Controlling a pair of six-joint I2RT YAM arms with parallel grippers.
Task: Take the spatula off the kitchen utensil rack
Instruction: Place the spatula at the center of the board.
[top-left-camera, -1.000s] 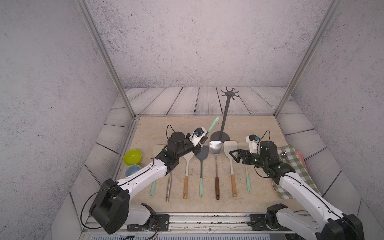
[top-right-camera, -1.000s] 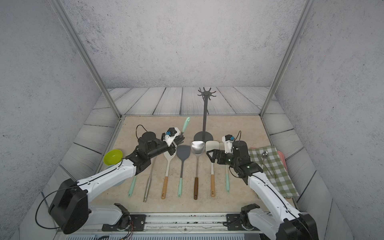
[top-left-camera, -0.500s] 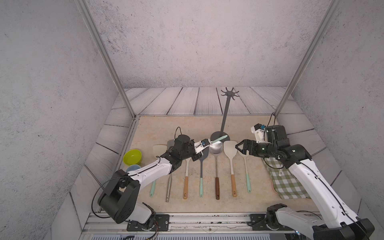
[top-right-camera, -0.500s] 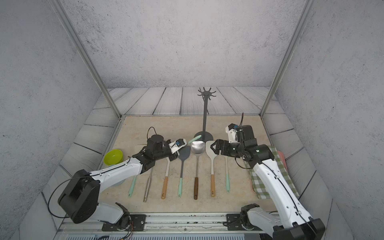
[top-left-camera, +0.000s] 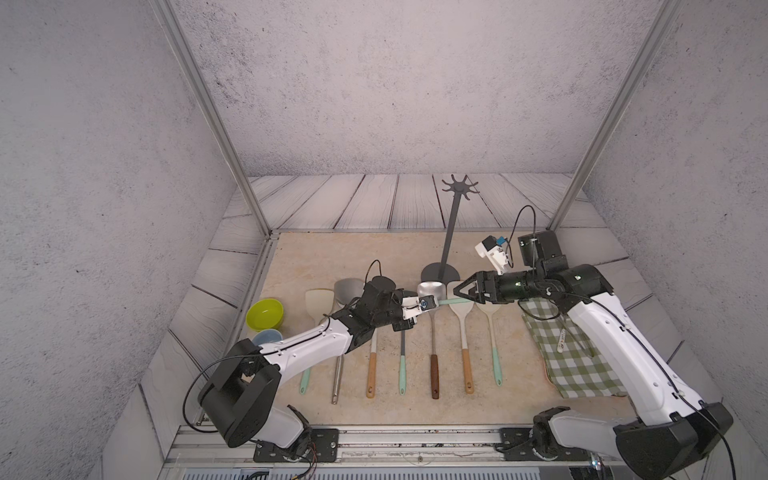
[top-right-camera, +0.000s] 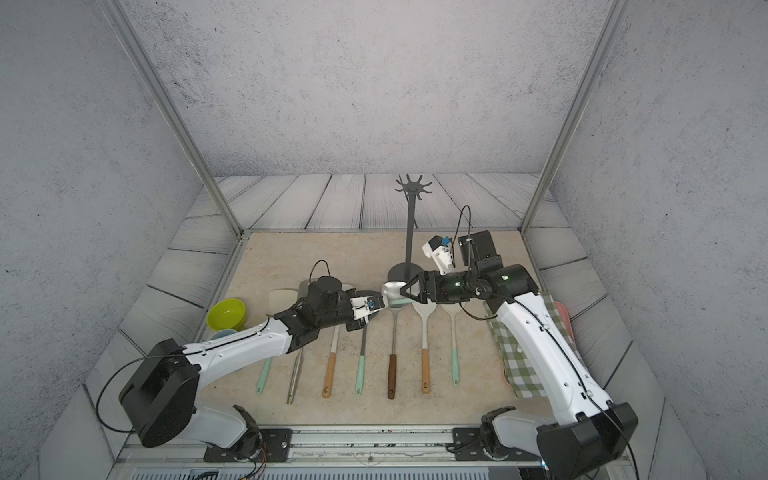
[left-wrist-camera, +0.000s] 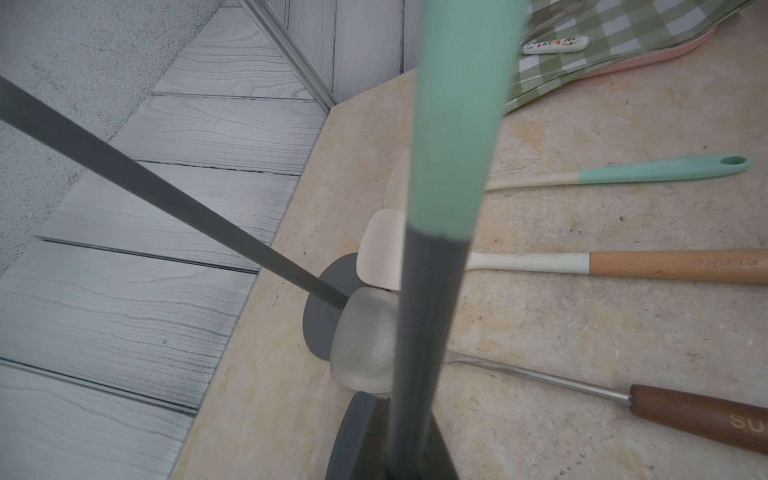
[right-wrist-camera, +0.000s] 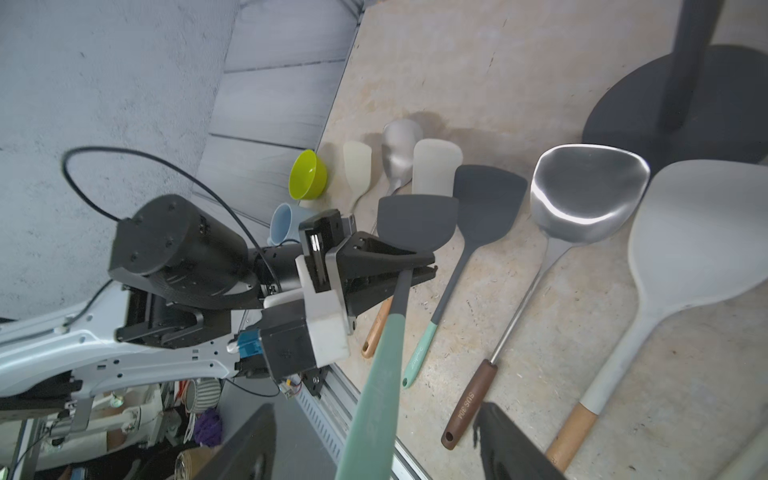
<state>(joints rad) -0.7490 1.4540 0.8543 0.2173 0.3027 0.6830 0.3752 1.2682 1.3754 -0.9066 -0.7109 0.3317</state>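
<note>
My left tool (right-wrist-camera: 419, 268) is pressed together on the dark neck of the spatula (right-wrist-camera: 380, 370). It holds the spatula in the air, almost level, above the other utensils (top-left-camera: 466, 361), which lie in a row on the surface (top-left-camera: 332, 257). The mint handle points toward my right tool (top-left-camera: 458, 293). Its fingers (right-wrist-camera: 511, 444) are spread on both sides of the handle end, with a gap on each side. The spatula is off the rack (top-left-camera: 449, 237), which stands upright toward the middle of the back edge, just behind both tools.
</note>
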